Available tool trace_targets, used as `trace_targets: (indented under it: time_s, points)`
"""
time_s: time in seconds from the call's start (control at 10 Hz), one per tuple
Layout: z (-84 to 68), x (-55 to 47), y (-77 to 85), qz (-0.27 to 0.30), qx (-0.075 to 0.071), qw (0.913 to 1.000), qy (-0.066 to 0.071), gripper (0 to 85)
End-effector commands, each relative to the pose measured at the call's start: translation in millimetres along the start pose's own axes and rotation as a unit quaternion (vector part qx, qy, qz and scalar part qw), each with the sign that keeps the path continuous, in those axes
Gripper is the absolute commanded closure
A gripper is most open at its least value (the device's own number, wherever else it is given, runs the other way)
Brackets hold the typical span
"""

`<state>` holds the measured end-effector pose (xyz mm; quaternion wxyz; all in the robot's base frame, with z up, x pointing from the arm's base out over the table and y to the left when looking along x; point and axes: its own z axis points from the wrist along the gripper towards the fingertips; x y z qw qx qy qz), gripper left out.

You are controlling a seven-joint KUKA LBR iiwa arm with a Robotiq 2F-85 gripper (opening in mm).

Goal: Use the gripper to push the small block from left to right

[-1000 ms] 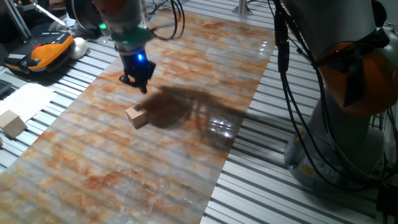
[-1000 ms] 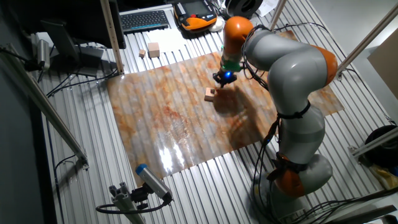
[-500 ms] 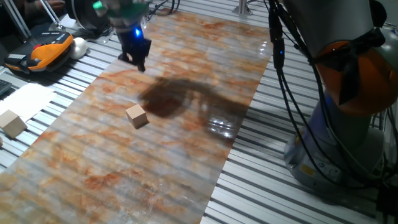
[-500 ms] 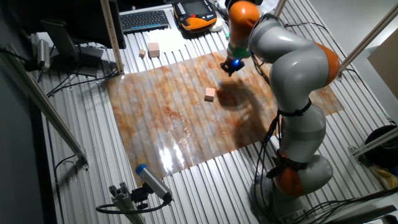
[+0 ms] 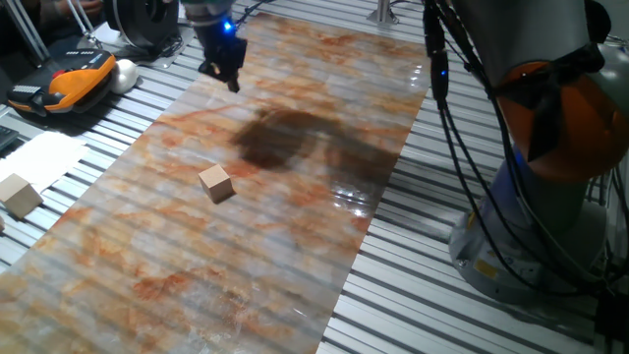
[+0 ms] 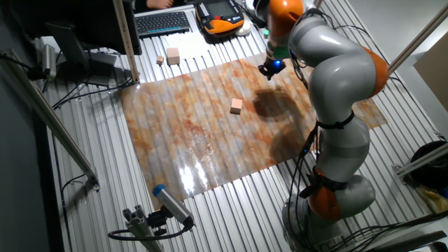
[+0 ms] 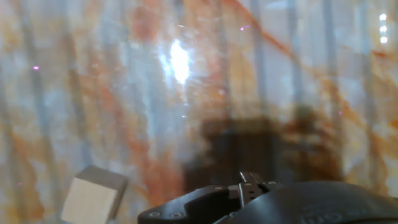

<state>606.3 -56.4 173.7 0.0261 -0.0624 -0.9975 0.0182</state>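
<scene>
The small tan block (image 5: pixel 216 183) sits on the marbled mat (image 5: pixel 295 246), left of its middle. It also shows in the other fixed view (image 6: pixel 236 106) and at the lower left of the hand view (image 7: pixel 93 196). My black gripper (image 5: pixel 229 81), blue light on, hangs above the mat's far part, well apart from the block. It shows in the other fixed view (image 6: pixel 269 70) too. In the hand view the gripper (image 7: pixel 251 181) has its jaws closed together with nothing between them. Its shadow lies on the mat beyond the block.
A larger pale wooden block (image 5: pixel 18 195) lies off the mat at the left; in the other fixed view it (image 6: pixel 173 54) lies beside a smaller piece (image 6: pixel 160 60). An orange-black handheld device (image 5: pixel 69 81), white paper (image 5: pixel 39 157) and a keyboard (image 6: pixel 162 22) are nearby. The robot base (image 5: pixel 550 197) stands at the right.
The gripper has risen and moved away from the small block toward the mat's far edge. The block has stayed where it was.
</scene>
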Motion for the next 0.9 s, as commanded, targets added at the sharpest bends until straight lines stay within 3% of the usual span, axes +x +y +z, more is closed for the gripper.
trace_targets:
  time_s: [0.0,0.5,0.8]
  points:
    - [-4.8,7.1,-2.8,0.008,-0.013,0.9999,0.002,85.0]
    - [-12.4,29.7,-5.3,0.015,-0.026,0.9995,0.004,85.0]
    - [-16.3,34.7,-0.1,0.019,-0.025,0.9995,0.005,85.0]
